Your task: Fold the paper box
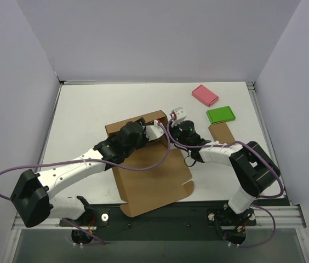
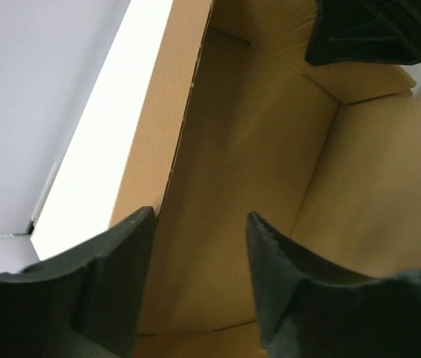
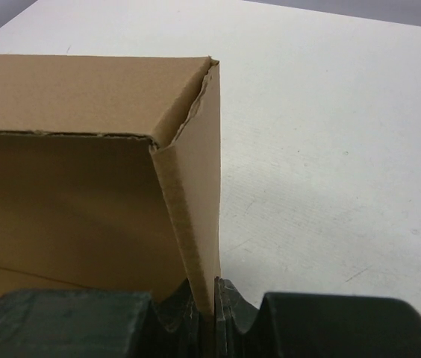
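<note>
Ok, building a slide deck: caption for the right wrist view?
Right gripper pinches the upright side wall of the paper box on the white table.

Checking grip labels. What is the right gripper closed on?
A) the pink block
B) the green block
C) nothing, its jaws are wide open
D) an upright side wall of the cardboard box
D: in the right wrist view the right gripper has its fingers pressed together on a standing side wall of the cardboard box.

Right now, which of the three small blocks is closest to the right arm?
The brown block, beside the right arm; the green block and pink block lie farther back.
</note>
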Action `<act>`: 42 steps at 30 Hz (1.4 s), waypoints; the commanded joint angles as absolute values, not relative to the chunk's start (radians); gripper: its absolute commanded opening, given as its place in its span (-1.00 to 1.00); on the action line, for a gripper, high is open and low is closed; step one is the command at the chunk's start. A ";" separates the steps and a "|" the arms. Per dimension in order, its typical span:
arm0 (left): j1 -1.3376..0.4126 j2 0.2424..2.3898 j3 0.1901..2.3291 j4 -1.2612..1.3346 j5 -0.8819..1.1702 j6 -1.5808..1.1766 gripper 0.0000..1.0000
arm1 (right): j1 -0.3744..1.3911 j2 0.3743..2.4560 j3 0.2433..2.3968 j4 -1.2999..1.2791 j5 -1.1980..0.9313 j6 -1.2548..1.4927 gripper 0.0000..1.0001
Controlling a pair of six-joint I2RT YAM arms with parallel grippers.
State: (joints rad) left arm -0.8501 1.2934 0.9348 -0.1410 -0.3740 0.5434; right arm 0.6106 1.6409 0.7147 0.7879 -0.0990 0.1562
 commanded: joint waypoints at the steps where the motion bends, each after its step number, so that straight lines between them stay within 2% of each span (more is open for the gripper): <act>1: -0.844 1.259 0.908 -0.144 -0.367 0.522 0.35 | 0.618 1.617 0.738 0.828 -0.123 0.190 -1.00; 3: -0.842 1.259 0.904 -0.135 -0.374 0.525 0.46 | 0.620 1.609 0.744 0.819 -0.132 0.189 -1.00; 6: -0.841 1.285 0.903 -0.107 -0.420 0.546 0.50 | 0.621 1.600 0.744 0.811 -0.152 0.186 -1.00; 11: -0.810 1.330 0.920 -0.089 -0.393 0.555 0.45 | 0.623 1.591 0.742 0.807 -0.178 0.190 -1.00; 12: -0.808 1.336 0.925 -0.090 -0.397 0.554 0.38 | 0.623 1.589 0.744 0.804 -0.179 0.189 -1.00; 13: -0.805 1.342 0.931 -0.089 -0.406 0.554 0.12 | 0.623 1.586 0.745 0.798 -0.176 0.189 -1.00; 20: -0.805 1.373 0.927 -0.086 -0.400 0.558 -0.58 | 0.627 1.588 0.747 0.793 -0.130 0.184 -1.00; 25: -0.805 1.387 0.928 -0.086 -0.396 0.558 -0.84 | 0.641 1.591 0.746 0.790 -0.065 0.184 -1.00; 27: -0.805 1.387 0.934 -0.092 -0.381 0.554 -0.99 | 0.652 1.589 0.749 0.776 0.026 0.186 -1.00; 33: -0.805 1.388 0.948 -0.112 -0.345 0.525 -1.00 | 0.689 1.628 0.785 0.718 0.260 0.222 -1.00; 42: -0.805 1.382 0.959 -0.127 -0.314 0.505 -1.00 | 0.696 1.689 0.850 0.635 0.481 0.244 -1.00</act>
State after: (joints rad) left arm -0.7944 1.3647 0.9398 -0.0479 -0.3923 0.5701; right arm 0.7097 1.6447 0.7780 0.6521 0.2466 0.2085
